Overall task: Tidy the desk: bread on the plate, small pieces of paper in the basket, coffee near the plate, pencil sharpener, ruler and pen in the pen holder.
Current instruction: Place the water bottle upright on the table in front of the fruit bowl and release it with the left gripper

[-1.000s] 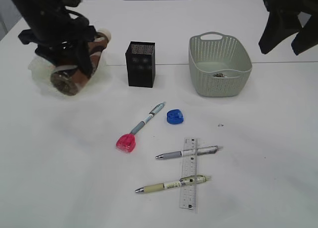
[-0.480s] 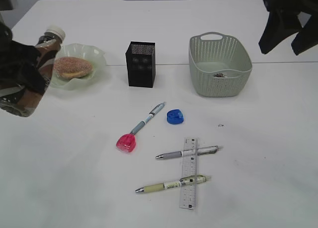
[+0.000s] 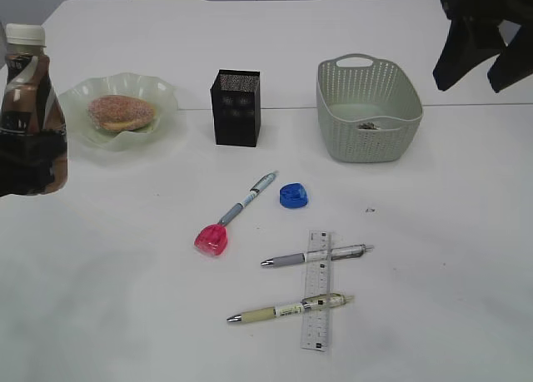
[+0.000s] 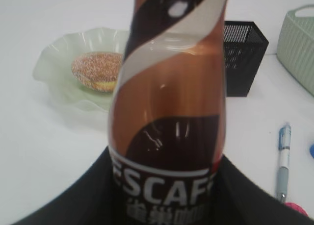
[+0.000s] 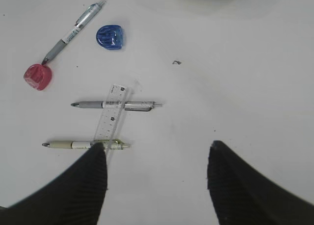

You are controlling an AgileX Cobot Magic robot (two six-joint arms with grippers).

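My left gripper (image 3: 27, 161) is shut on the coffee (image 3: 27, 99), which stands upright at the far left, beside the plate (image 3: 163, 91); whether it touches the desk is hidden. The bread (image 3: 122, 113) lies on the plate. In the basket (image 3: 366, 145) lie small pieces of paper (image 3: 366, 126). A ruler (image 3: 317, 292) lies across two pens (image 3: 312, 255), a third pen (image 3: 248, 198) between a pink pencil sharpener (image 3: 211, 240) and a blue one (image 3: 293, 195). The pen holder (image 3: 236, 107) stands mid-back. My right gripper (image 5: 157, 151) hangs open above the desk near the ruler (image 5: 113, 114).
The right arm (image 3: 483, 32) hangs dark over the back right corner. A tiny dark speck (image 3: 370, 209) lies on the desk right of the blue sharpener. The bottle (image 4: 169, 112) fills most of the left wrist view, with the plate (image 4: 51, 63) behind it.
My left gripper has carried the coffee from over the plate to the far left and turned it from tilted to upright. The right arm has not moved.
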